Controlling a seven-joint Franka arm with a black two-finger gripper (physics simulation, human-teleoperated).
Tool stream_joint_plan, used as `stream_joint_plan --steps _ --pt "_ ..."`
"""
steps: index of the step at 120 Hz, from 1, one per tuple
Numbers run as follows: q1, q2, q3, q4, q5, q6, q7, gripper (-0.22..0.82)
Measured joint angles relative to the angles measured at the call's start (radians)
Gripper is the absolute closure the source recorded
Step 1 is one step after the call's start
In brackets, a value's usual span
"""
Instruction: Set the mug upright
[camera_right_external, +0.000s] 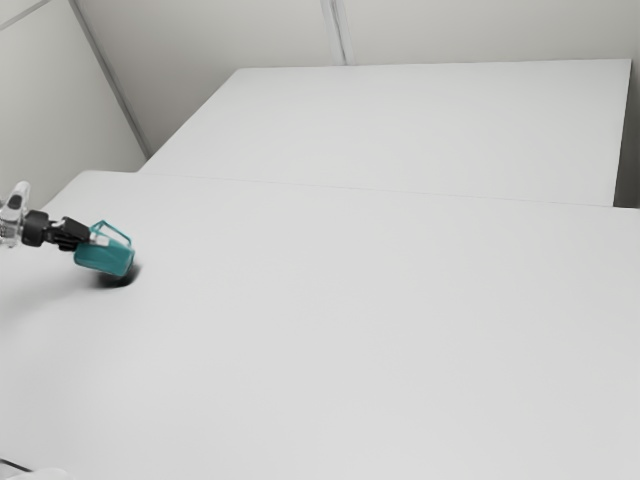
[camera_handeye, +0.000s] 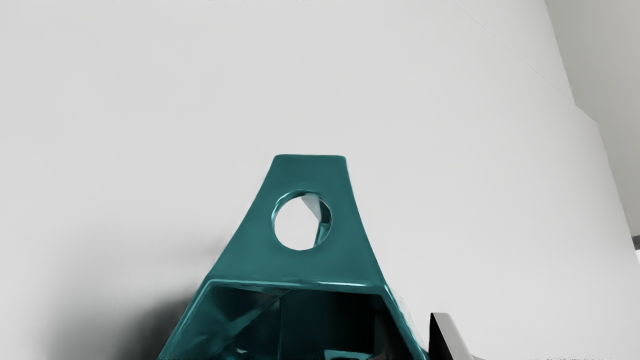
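We had one mug (camera_right_external: 104, 259), teal, tipped over at a slant in the exterior view, right at the gripper (camera_right_external: 92, 239) and over the white table (camera_right_external: 350, 300). Not upright. Its one handle (camera_handeye: 310, 172) pointed up and had one round hole; the dark mouth opened toward the gripper. The mug's lower part was cut off by the wrist view's edge, and its inside was too dark to make out. We couldn't tell whether the gripper was open or closed on it. One arm (camera_right_external: 13, 215), mostly cut off at the exterior view's left. One dark shadow (camera_right_external: 121, 281) by the mug, one thin seam (camera_right_external: 350, 188) across the table. One pale thing (camera_right_external: 38, 474) with a dark line was clipped in the exterior view's lower left corner, unclear what.
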Motion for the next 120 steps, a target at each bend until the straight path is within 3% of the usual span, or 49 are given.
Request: stream_joint_plan --steps 69,120 --pt "-0.284 -0.278 -0.008 -0.158 0.437 0.033 -0.092 0.78" --pt "-0.448 -0.492 -0.039 -0.41 0.669 0.195 -0.232 0.78"
